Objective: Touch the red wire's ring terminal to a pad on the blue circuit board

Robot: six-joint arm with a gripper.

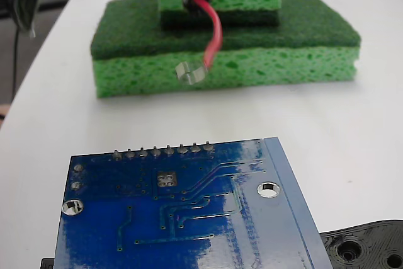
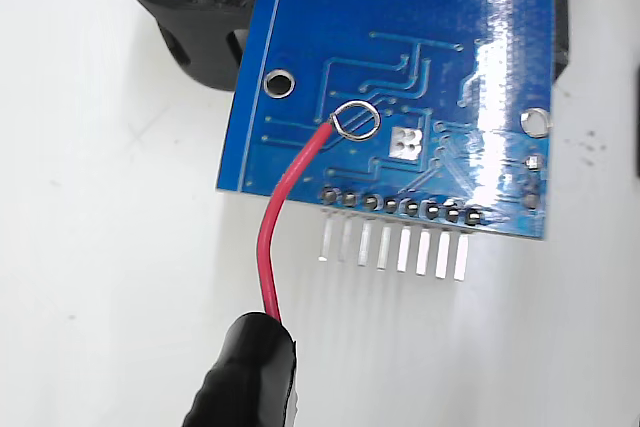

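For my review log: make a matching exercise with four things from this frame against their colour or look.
Things:
1. wire
2. ring terminal
3. circuit board
4. sponges

Descriptions:
A. glossy blue with thin traces
B. green, stacked
C. red, curved
D. small silver loop

Pairs: 1-C, 2-D, 3-A, 4-B

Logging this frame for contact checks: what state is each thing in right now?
red wire: hanging curved from its black sleeve
ring terminal: in the air, short of the board in the fixed view
pad: bare, untouched
blue circuit board: flat on a black holder, solder side up
green sponges: stacked
gripper: fingers not visible
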